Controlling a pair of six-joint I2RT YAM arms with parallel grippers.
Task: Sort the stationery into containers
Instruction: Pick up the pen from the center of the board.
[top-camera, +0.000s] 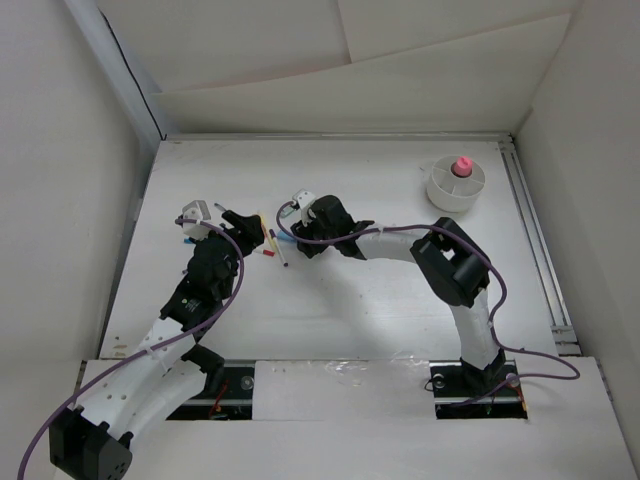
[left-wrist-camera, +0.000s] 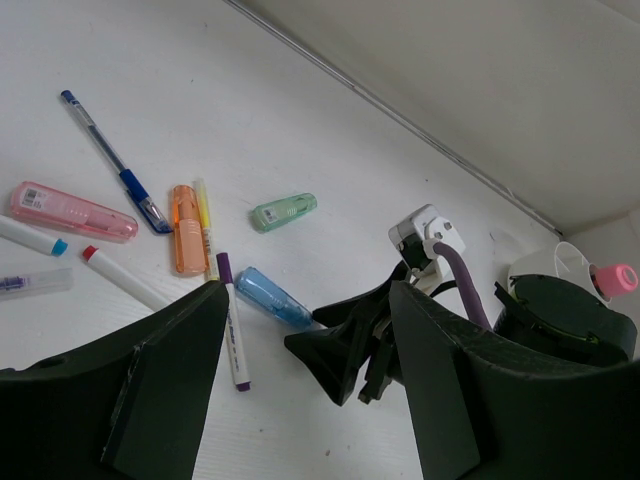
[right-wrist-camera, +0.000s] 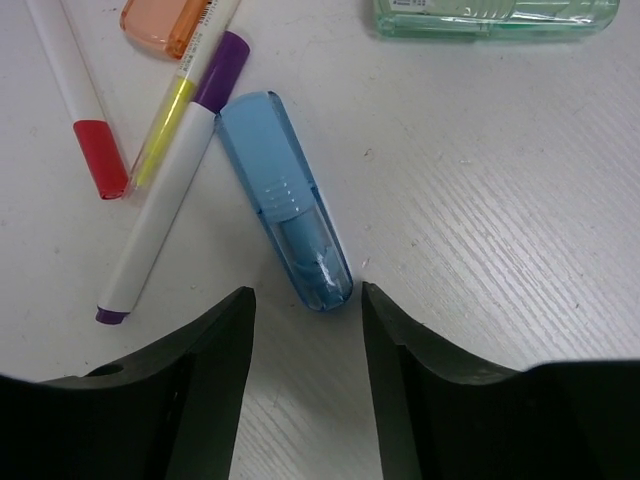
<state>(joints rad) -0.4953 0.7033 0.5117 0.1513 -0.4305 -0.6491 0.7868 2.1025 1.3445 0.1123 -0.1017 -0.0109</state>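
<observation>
Loose stationery lies on the white table (top-camera: 380, 290). A clear blue capped piece (right-wrist-camera: 285, 228) lies just ahead of my right gripper (right-wrist-camera: 305, 310), which is open and empty, its tips on either side of the piece's near end without touching it. Beside it lie a white purple-capped pen (right-wrist-camera: 170, 235), a yellow pen (right-wrist-camera: 175, 110), a red-tipped white pen (right-wrist-camera: 75, 100) and an orange piece (right-wrist-camera: 165, 20). My left gripper (left-wrist-camera: 305, 385) is open and empty, hovering near the blue piece (left-wrist-camera: 272, 297) and facing the right gripper (left-wrist-camera: 350, 350). The white divided cup (top-camera: 456, 187) holds the pink-capped tube (top-camera: 461, 165).
A green capped piece (left-wrist-camera: 283, 211), a blue pen (left-wrist-camera: 110, 160), a pink case (left-wrist-camera: 72, 211) and a blue-tipped white pen (left-wrist-camera: 30, 238) lie further left. A metal rail (top-camera: 535, 240) runs along the table's right edge. White walls close in the back and sides.
</observation>
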